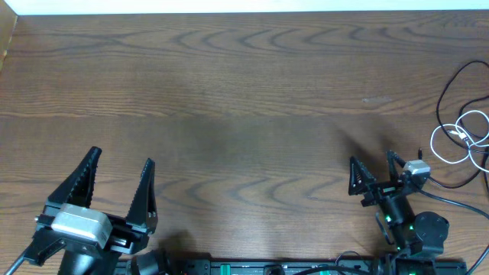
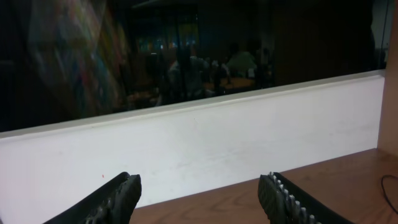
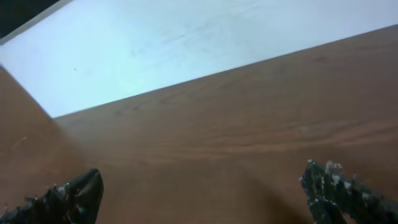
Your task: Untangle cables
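Note:
The cables lie in a tangle at the table's far right edge in the overhead view: a white cable (image 1: 434, 141) in loops, and a thin black cable (image 1: 445, 90) that curves up across it. Part of the tangle runs out of the picture. My right gripper (image 1: 372, 158) stands open just left of the tangle and touches nothing. My left gripper (image 1: 122, 156) is open at the front left, far from the cables. In the left wrist view the left gripper (image 2: 199, 183) has only the white wall and a strip of bare table between its fingers. The right gripper (image 3: 202, 174) is equally empty in the right wrist view.
A white wall (image 2: 205, 146) runs along the back edge of the wooden table (image 1: 244, 92). Both arm bases (image 1: 306, 267) sit at the front edge. A thicker black arm wire (image 1: 451, 200) trails on the table beside the right arm.

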Motion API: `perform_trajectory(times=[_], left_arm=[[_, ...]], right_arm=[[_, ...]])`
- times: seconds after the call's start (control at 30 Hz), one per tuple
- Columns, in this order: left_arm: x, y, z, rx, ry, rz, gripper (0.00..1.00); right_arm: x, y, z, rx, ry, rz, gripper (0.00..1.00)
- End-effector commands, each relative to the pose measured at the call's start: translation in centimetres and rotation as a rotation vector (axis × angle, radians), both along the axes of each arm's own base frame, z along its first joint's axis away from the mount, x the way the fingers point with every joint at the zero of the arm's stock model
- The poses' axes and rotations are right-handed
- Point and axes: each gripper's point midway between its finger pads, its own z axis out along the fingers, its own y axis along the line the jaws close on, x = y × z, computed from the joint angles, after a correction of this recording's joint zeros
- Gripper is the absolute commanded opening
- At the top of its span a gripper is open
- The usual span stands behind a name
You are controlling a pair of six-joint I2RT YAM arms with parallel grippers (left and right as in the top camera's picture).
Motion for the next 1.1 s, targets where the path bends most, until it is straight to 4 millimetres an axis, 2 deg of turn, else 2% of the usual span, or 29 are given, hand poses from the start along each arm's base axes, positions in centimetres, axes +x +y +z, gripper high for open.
perform_trajectory(times=[0.0,0.1,0.63,0.73,1.07], left_arm=[[-0.7,-0.3,0.8,0.017,-0.027,-0.004,0.66],[-0.7,-0.3,0.8,0.017,-0.027,-0.004,0.66],[-0.9,-0.4,0.7,0.036,-0.030,0.000,0.66],[-0.8,0.0,-0.5,0.060,0.006,0.030,0.66],[0.1,0.5,-4.5,-0.014,0.170,0.036,0.66]], right_arm=[[-0.2,0.5,0.3,0.008,-0.012,0.020,0.99],[-0.3,0.6,0.8,0.007,-0.036,0.025,0.99],[-0.5,1.2,0.8,0.008,-0.034,0.049,0.99],[-0.5,1.2,0.8,0.008,-0.034,0.049,0.99],[-0.5,1.2,0.8,0.008,-0.034,0.049,0.99]])
